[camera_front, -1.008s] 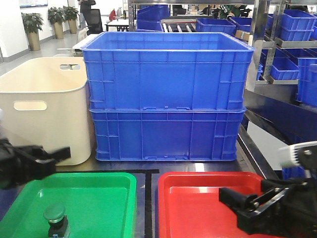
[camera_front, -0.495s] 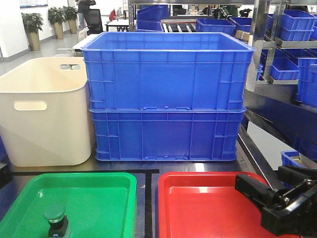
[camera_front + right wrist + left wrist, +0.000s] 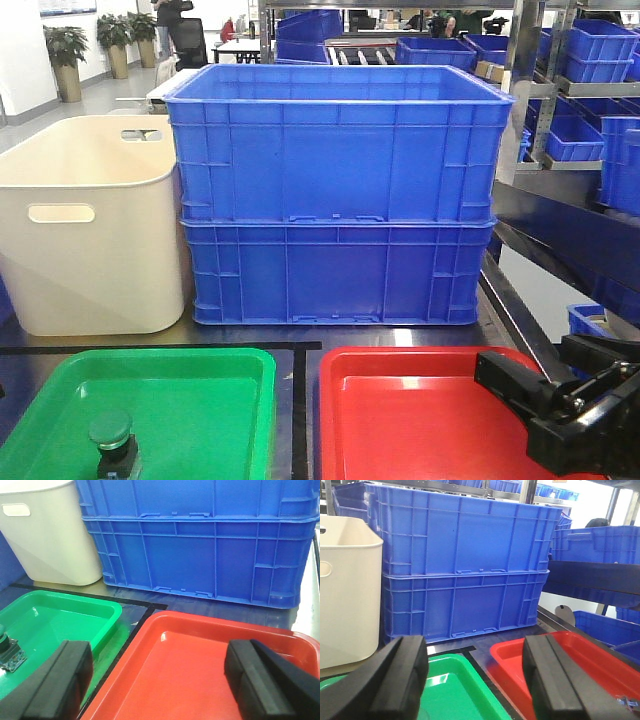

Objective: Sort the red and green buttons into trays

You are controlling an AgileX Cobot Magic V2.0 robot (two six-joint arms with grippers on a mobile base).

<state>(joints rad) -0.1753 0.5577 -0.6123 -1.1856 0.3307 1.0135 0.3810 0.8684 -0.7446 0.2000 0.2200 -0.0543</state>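
Observation:
A green button (image 3: 110,438) with a domed cap stands in the green tray (image 3: 200,380) near its front left. The right wrist view shows this button (image 3: 7,647) at its left edge. The red tray (image 3: 400,400) beside it looks bare where I can see it, and no red button shows in any view. My right gripper (image 3: 157,680) hangs open over the red tray (image 3: 200,660), holding nothing; the front view shows this gripper (image 3: 505,378) at the tray's right side. My left gripper (image 3: 477,680) is open and empty off to the left of the green tray (image 3: 455,690).
Two stacked deep blue crates (image 3: 335,190) stand right behind the trays, with a cream tub (image 3: 85,230) to their left. A black tape line (image 3: 298,400) runs between the trays. Shelving with more blue crates (image 3: 590,60) lines the right side.
The left gripper has drawn back out of the front view on the left. The right gripper shifted right over the red tray, then held still. The green button has not moved.

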